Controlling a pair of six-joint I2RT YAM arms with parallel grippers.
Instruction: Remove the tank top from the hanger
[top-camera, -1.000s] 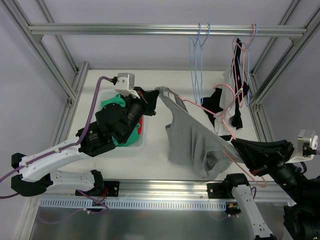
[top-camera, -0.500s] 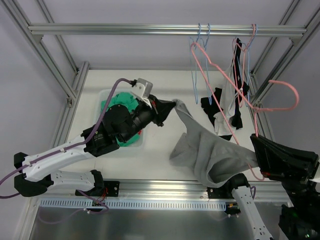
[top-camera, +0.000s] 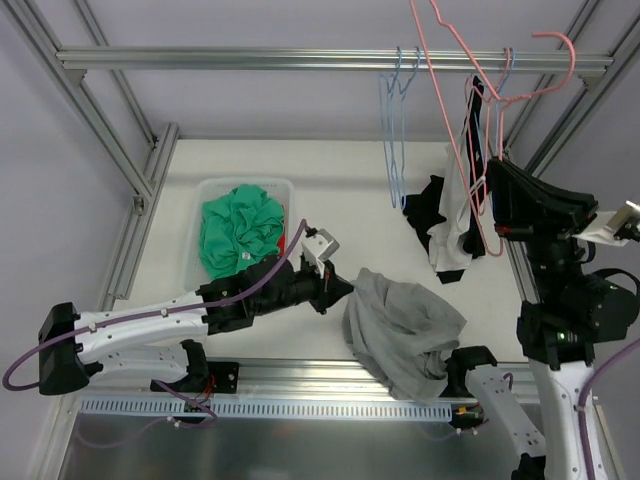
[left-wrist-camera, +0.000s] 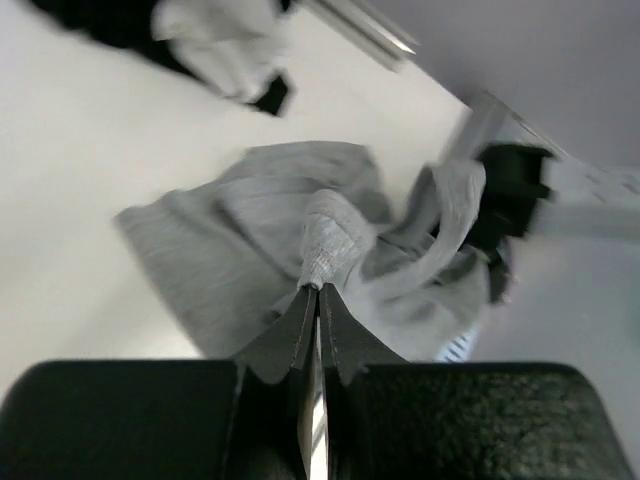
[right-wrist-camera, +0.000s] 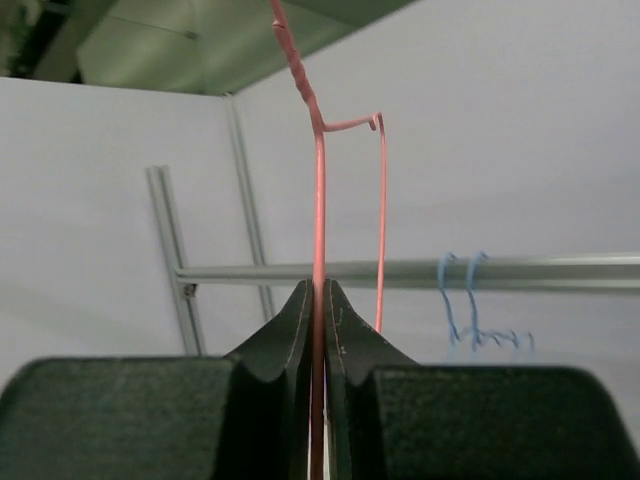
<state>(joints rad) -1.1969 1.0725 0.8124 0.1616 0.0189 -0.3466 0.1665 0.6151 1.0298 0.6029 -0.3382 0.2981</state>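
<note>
Top external view gives you the whole layout: the grey tank top (top-camera: 405, 325) lies crumpled on the desk (top-camera: 330, 190) toward its near right corner. Its lower folds reach the near edge beside the right arm's base. The left claw (top-camera: 342, 288) is clenched on a bunched ridge of the fabric at the heap's left side; the left wrist view shows that ridge pinched right at the fingertips. The right claw (top-camera: 497, 190) is clamped on the thin pink wire hanger (top-camera: 455, 100), which stands bare and high above the desk's right edge, well apart from the cloth. By the look of it, the garment is free of the hanger.

Treat the top as light, limp knit. It will sag, fold on itself and trail whatever you do not lift, but it should not slip from a firm pinch or take harm from one. A rolled hem or a strap is your best hold, because the doubled cloth gives the fingers something thick to bite. The hanger is stiff and light, but its wire is narrow, so it may pivot in the pinch if you swing it.
</note>
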